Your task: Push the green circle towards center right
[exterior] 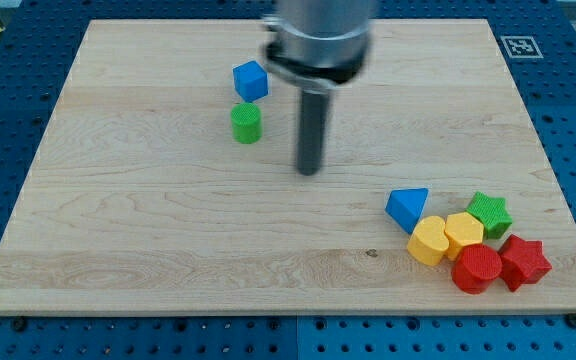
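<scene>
My tip (310,170) is down on the tabletop (148,250), roughly mid-board, a bit toward the view's top. No claw on this rig, just the straight dark rod, so there is no spread or pinched state to report; nothing is held.

Green circle (247,123): sits to the view's left of my tip and slightly toward the view's top. Near, but apart, with a clear strip of wood between them. Upright, flat face up.

Blue cube (251,80): just beyond the green circle toward the view's top, close to it; can't tell whether they touch. Also left of my tip, and further up.

Cluster toward the view's bottom right of my tip, well apart from it:
- blue triangle (408,208), nearest to my tip
- yellow heart-like block (429,241), just below the triangle
- second yellow block (463,232), shape unclear, beside the first
- green star (489,213), on the right of the yellows
- red circle (477,267), lowest of the group
- red star (524,262), farthest right

All six are packed tight, neighbours touching or almost so.

Rod body above the tip is motion-blurred.
</scene>
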`<action>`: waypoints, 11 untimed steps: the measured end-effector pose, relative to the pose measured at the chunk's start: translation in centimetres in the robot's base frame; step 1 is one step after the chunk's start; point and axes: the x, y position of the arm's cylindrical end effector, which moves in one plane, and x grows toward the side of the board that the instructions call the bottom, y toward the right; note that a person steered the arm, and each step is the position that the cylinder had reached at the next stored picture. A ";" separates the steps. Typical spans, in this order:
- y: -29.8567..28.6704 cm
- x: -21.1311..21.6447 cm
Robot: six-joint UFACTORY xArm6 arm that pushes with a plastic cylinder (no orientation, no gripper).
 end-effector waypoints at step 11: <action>13.3 -9.3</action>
